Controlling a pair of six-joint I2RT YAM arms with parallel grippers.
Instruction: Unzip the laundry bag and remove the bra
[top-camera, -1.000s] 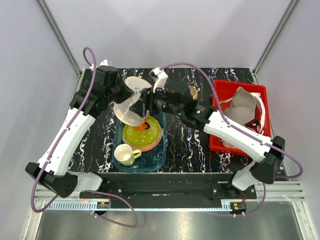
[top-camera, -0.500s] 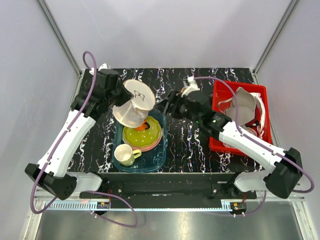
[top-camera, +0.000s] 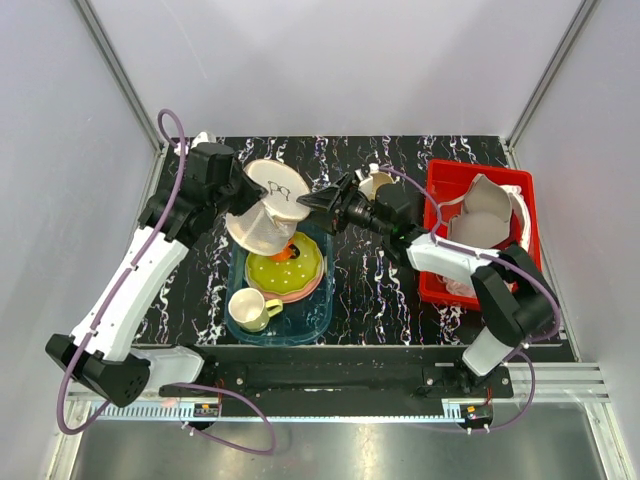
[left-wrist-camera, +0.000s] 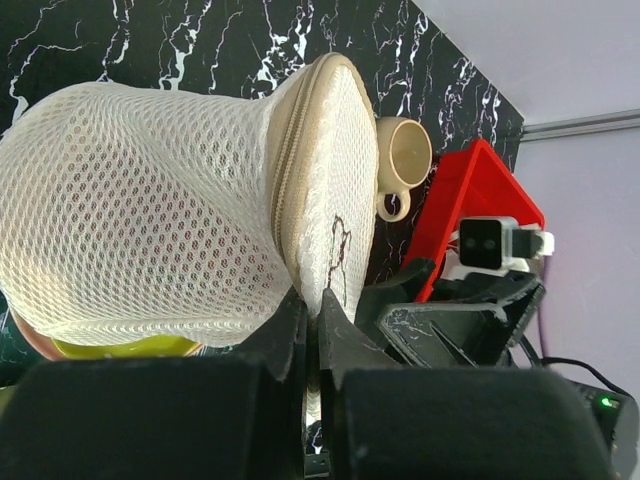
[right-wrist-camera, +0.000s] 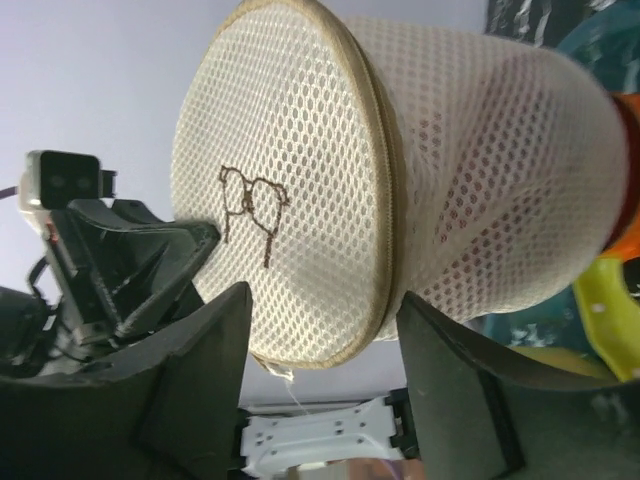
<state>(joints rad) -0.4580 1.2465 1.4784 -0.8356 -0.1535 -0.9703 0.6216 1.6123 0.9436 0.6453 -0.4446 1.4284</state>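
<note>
laundry bag (top-camera: 262, 222) is hanging clear of the table (top-camera: 370, 290), over the far end of the blue tray (top-camera: 325, 315). it is tilting so the face w/ the black line drawing is facing up and toward the right arm.

left gripper (left-wrist-camera: 312, 312) is pinching the bag's rim at the zip seam, its fingers (left-wrist-camera: 285, 335) pressing together on the mesh w/ no gap showing.

right gripper (right-wrist-camera: 322, 300) is sitting just beside the printed face, its fingers (right-wrist-camera: 455, 360) spreading wide and gripping nothing. whether a tip is touching the mesh can't be told.

zip seam is looking closed along the stretch seen in both wrist views.

bra (top-camera: 284, 251) is showing only as a faint pinkish shade through the bag's mesh. an orange thing is lying in the tray, at the far edge of the green plate (top-camera: 300, 270); contact btwn them can't be told. green plate is lying on a pink plate (top-camera: 295, 296) inside the tray.

yellow-green mug (top-camera: 250, 310) is standing at the tray's near end. beige mug (top-camera: 378, 184) is standing on the table behind the right gripper. red bin (top-camera: 470, 166), at right, is holding a grey-beige bra (top-camera: 485, 212).
</note>
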